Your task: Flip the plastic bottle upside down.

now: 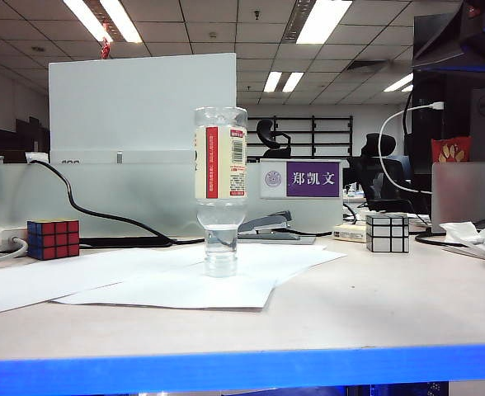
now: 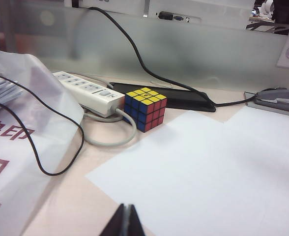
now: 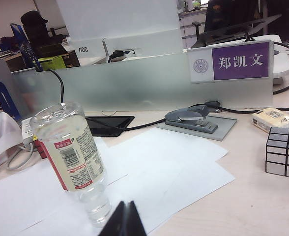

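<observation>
One plastic bottle (image 1: 221,183) inverted, two cubes, both hands (seemingly) closed.

1 bottle (image 1: 221,177), 2 puzzle cubes (image 1: 53,238)

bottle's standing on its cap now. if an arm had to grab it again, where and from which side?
Grip the bottle on its straight labelled body, above the tapering neck, coming in level. It balances on its small cap, so pinch squarely and avoid pushing. The right gripper, shut, sits nearest, up around the height of the bottle's top; the left gripper, also shut, is off toward the colourful cube. Probably use the right.
</observation>
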